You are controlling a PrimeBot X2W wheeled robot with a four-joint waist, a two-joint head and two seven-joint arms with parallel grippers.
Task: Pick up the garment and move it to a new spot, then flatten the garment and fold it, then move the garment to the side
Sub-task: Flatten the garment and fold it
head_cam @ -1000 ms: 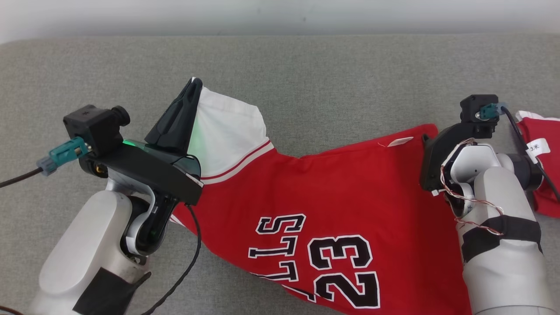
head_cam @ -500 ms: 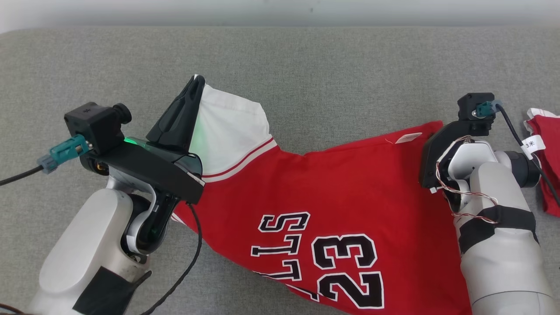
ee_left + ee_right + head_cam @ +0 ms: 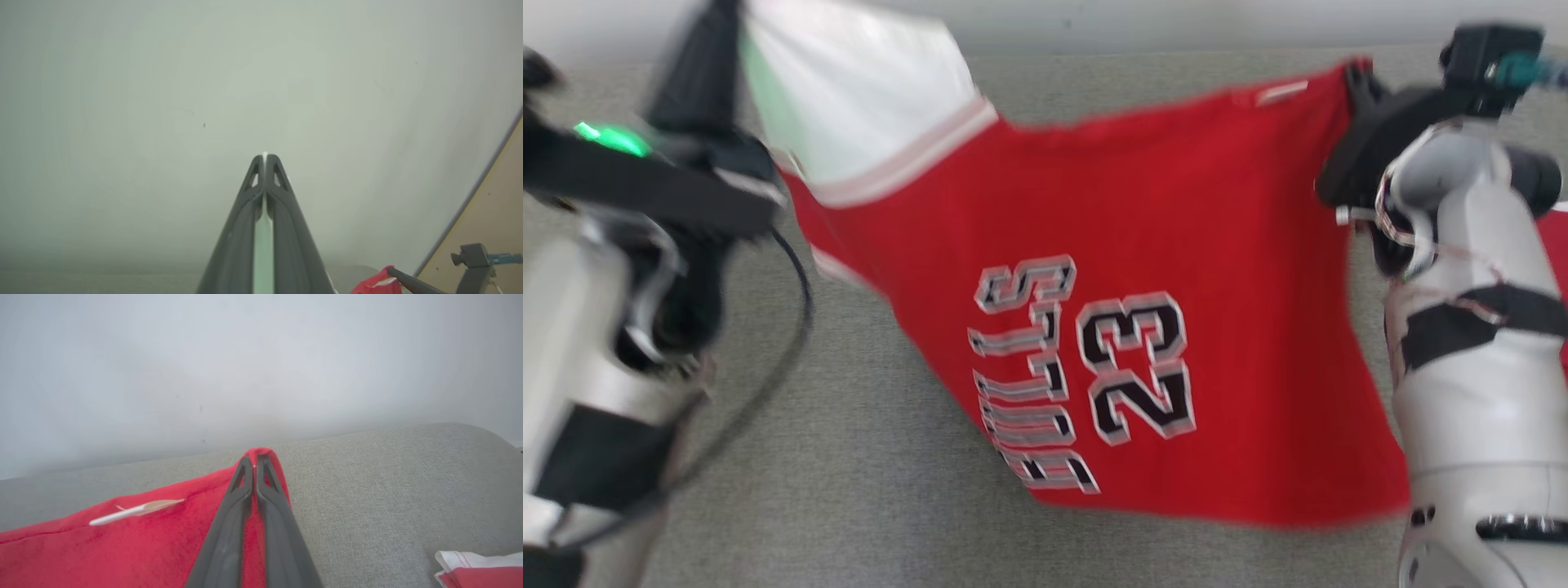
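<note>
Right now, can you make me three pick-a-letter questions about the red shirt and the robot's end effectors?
1. Where does the right end effector grip the jersey?
A) the red corner near the small white tag
B) the black number
C) a blue collar

2. What colour is the cloth in the left end effector?
A) blue
B) white
C) black

3. How are the right end effector's fingers?
A) spread wide
B) shut on the jersey
C) closed around a cup

Answers:
1 A: the right wrist view shows red fabric between the fingers, beside the tag.
2 B: a pale strip sits between those fingers, and the head view shows the white panel at that end effector.
3 B: the fingers meet with red cloth pinched between them.
</note>
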